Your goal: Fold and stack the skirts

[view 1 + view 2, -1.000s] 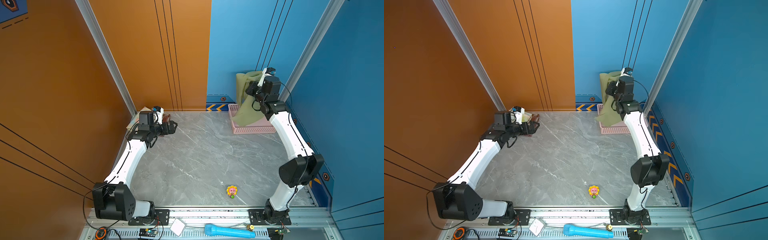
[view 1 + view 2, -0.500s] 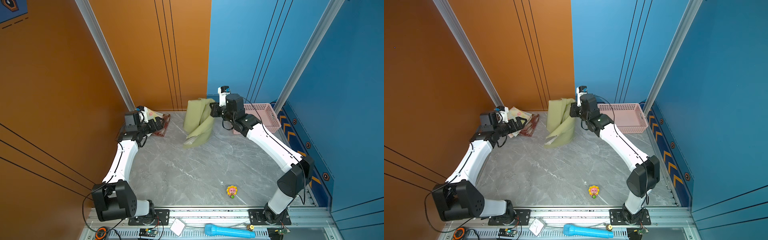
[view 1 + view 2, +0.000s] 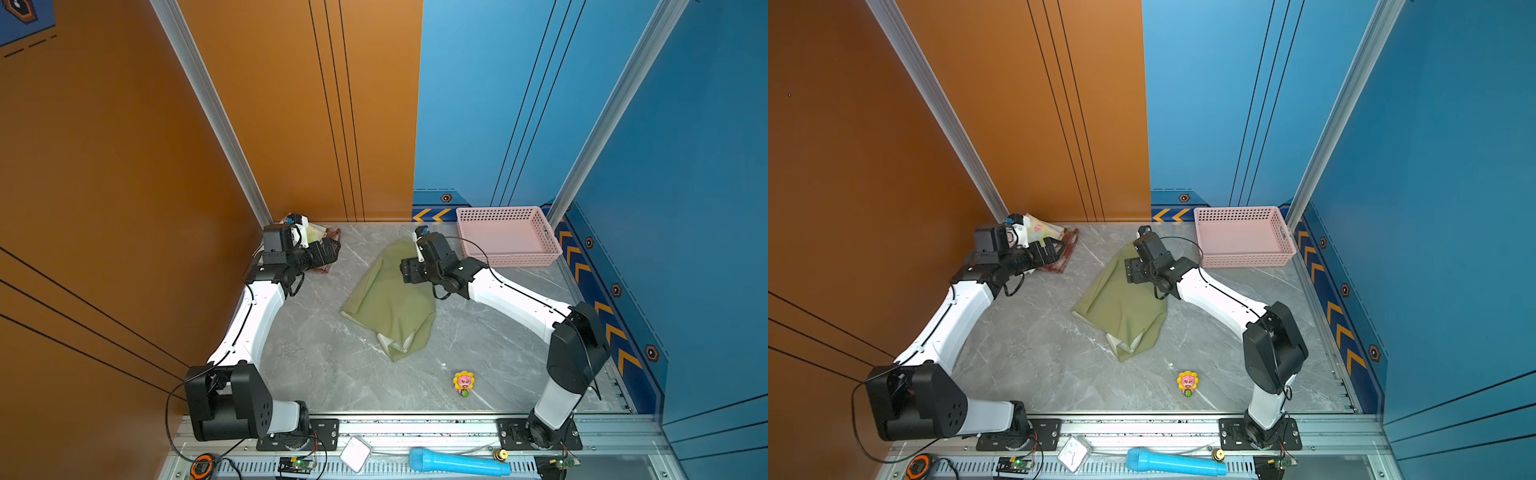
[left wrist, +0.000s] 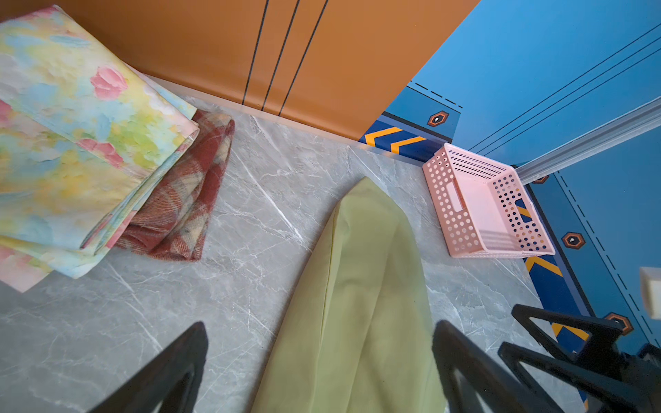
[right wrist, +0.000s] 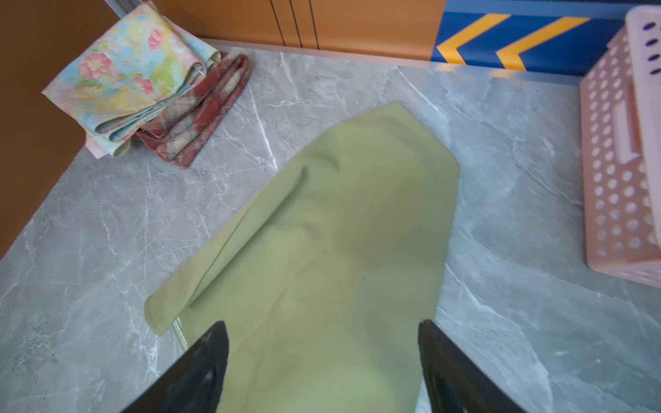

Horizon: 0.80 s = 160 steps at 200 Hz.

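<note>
The olive green skirt (image 3: 386, 303) (image 3: 1121, 307) lies loosely spread in the middle of the table, one lower corner turned back. My right gripper (image 3: 406, 271) (image 5: 322, 323) hovers open above its far end, with the cloth (image 5: 339, 232) below the jaws and not pinched. In the far left corner the folded floral skirt (image 4: 71, 125) (image 5: 121, 78) rests on the folded plaid skirt (image 4: 186, 200) (image 5: 200, 118). My left gripper (image 3: 334, 249) (image 4: 320, 325) is open just in front of that stack and holds nothing.
An empty pink perforated basket (image 3: 507, 262) (image 4: 458, 214) stands at the back right against the blue wall. A small sunflower toy (image 3: 464, 382) sits near the table's front edge. Orange and blue walls close in the back and both sides.
My right arm swung from above the basket to the table's middle with the olive skirt, opened, and the skirt dropped flat. My left gripper shifted slightly beside the stack.
</note>
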### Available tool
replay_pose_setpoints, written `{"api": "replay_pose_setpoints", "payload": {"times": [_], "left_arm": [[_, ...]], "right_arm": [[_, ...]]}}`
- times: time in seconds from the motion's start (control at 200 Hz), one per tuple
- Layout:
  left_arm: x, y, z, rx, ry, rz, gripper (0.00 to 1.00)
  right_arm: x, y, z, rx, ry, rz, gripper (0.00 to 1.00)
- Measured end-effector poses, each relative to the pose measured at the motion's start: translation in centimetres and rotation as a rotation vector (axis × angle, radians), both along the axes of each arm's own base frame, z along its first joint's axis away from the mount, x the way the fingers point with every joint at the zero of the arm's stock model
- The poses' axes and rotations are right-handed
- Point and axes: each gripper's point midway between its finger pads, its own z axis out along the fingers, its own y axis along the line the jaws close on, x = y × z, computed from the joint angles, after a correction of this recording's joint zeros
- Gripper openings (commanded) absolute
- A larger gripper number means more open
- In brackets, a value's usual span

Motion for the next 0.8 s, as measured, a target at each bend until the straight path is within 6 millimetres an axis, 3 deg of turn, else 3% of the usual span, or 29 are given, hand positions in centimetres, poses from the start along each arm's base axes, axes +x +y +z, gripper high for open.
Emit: {"api": "replay_pose_setpoints", "payload": {"times": [0.105, 0.2, 0.355, 0.581, 0.701, 0.801], "left_arm": [[0.0, 0.1, -0.2, 0.012, 0.008, 0.012, 0.99], [-0.1, 0.3, -0.5, 0.025, 0.020, 0.023, 0.99], [-0.2, -1.1, -1.3, 0.061, 0.036, -0.003, 1.00], [-0.6, -7.8, -6.2, 0.194, 0.145, -0.173, 0.98], [-0.7, -10.6, -9.3, 0.248, 0.221, -0.245, 0.98], [0.9, -11.6, -11.1, 0.275, 0.265, -0.253, 0.98]], "right_arm": [[0.2, 2.9, -1.6, -0.030, 0.013, 0.028, 0.82], [0.2, 3.1, -4.4, -0.060, 0.067, 0.015, 0.83], [0.7, -0.1, -7.5, -0.074, 0.139, -0.090, 0.84], [0.3, -7.3, -10.9, -0.043, 0.250, -0.252, 0.84], [-0.2, -9.0, -11.9, -0.008, 0.276, -0.286, 0.84], [-0.8, -9.9, -13.2, 0.030, 0.309, -0.301, 0.84]]}}
